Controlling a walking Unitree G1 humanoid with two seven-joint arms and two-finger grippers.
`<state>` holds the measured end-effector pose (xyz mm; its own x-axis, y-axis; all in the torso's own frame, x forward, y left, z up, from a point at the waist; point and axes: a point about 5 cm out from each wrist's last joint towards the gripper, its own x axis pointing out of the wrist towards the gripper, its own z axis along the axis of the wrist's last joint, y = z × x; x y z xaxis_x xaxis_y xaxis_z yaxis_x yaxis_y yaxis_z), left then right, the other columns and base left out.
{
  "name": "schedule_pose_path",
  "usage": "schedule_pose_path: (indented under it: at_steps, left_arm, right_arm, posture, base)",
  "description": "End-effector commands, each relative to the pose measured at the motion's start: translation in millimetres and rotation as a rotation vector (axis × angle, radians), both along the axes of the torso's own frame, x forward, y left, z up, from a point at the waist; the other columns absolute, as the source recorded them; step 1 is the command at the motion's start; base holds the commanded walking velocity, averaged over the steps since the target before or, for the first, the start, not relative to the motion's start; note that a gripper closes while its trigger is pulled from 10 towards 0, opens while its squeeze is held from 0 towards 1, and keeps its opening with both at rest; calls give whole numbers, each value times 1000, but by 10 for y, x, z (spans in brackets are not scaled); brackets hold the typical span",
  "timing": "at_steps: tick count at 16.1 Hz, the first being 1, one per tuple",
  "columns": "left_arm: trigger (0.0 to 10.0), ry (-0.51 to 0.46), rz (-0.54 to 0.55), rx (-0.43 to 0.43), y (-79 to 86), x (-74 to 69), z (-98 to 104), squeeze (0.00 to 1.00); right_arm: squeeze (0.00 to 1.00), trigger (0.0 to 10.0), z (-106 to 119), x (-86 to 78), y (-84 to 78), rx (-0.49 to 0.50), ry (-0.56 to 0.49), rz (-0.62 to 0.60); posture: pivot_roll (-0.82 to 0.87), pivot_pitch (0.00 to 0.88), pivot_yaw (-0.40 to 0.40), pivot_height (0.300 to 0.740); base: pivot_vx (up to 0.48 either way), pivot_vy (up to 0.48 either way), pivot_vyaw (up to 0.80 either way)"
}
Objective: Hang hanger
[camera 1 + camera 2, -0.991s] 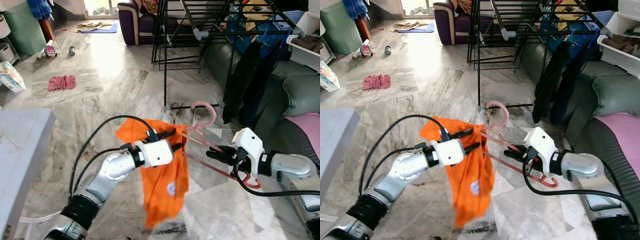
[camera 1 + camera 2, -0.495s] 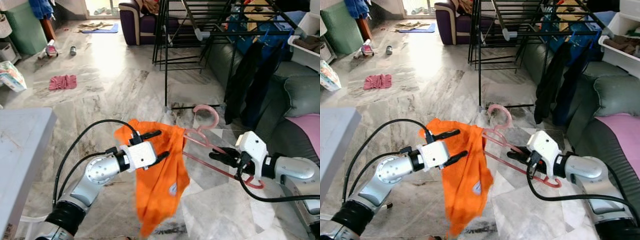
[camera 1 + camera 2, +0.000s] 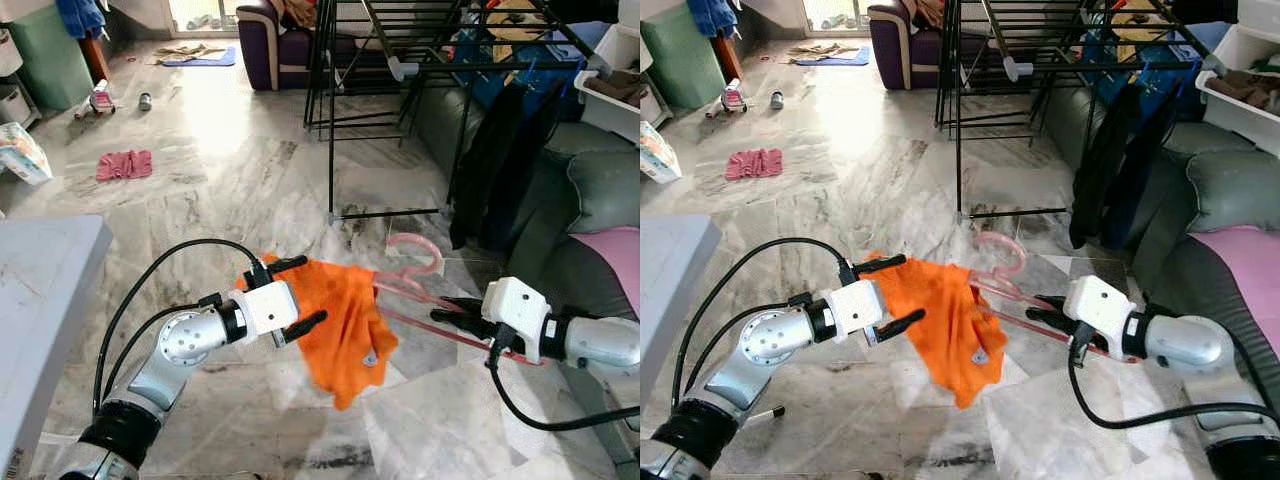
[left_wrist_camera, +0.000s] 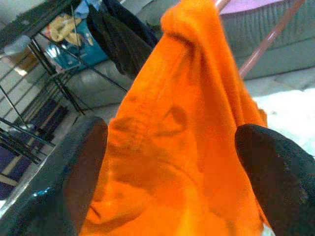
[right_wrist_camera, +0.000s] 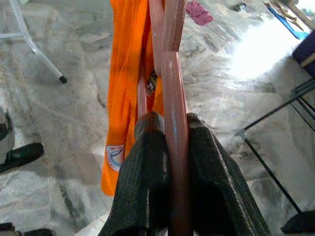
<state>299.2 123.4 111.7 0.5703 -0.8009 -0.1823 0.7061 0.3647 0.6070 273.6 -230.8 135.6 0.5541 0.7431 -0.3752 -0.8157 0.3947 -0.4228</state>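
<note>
A pink hanger [image 3: 415, 250] carries an orange garment [image 3: 345, 310] that droops over its left end, low above the marble floor. My right gripper [image 3: 452, 313] is shut on the hanger's upper sloping arm; in the right wrist view both black fingers [image 5: 147, 167] clamp the pink bar [image 5: 173, 98]. My left gripper [image 3: 297, 294] stands open beside the garment's left edge. In the left wrist view its fingers [image 4: 83, 167] are spread wide, with the orange cloth [image 4: 182, 128] in front of and between them.
A black drying rack [image 3: 400, 60] stands ahead, with dark clothes [image 3: 490, 160] hanging off its right side. A grey-green sofa [image 3: 590, 190] is on the right and a grey table [image 3: 40, 300] on the left. A red cloth [image 3: 124, 164] lies on the floor.
My left gripper has opened wider and shifted slightly to the left. The right gripper has turned the hanger a little, staying at about the same height.
</note>
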Motion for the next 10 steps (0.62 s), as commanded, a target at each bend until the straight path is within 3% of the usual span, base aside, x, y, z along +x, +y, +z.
schedule_pose_path:
  at_steps: [1,5,6,7,9,10]
  left_arm:
    - [10000,-5,-32,33,-38,18,2,1000]
    - [10000,10,-54,46,-130,126,37,1000]
    - [10000,26,-69,59,-165,178,51,855]
    - [10000,45,-85,79,-196,221,52,0]
    - [0,110,-127,85,-225,232,6,0]
    - [0,137,-153,117,-226,227,-35,0]
  right_arm:
    - [0,10000,80,-6,-11,5,-25,41]
    - [0,10000,131,-30,-19,-51,-62,99]
    - [0,10000,158,-7,-27,-65,-92,100]
    - [0,10000,187,19,-31,-72,-120,95]
    - [0,10000,212,58,-23,-69,-146,85]
    - [0,10000,217,63,-14,-84,-158,95]
  posture:
    - [7,72,-22,740]
    - [-3,71,-20,740]
    - [-4,70,-17,740]
    - [-5,70,-16,740]
    - [-14,67,-13,740]
    - [-18,68,-12,740]
  base:
    - [0,0,0]
    - [0,0,0]
    - [0,0,0]
    - [0,0,0]
    - [0,0,0]
    - [0,0,0]
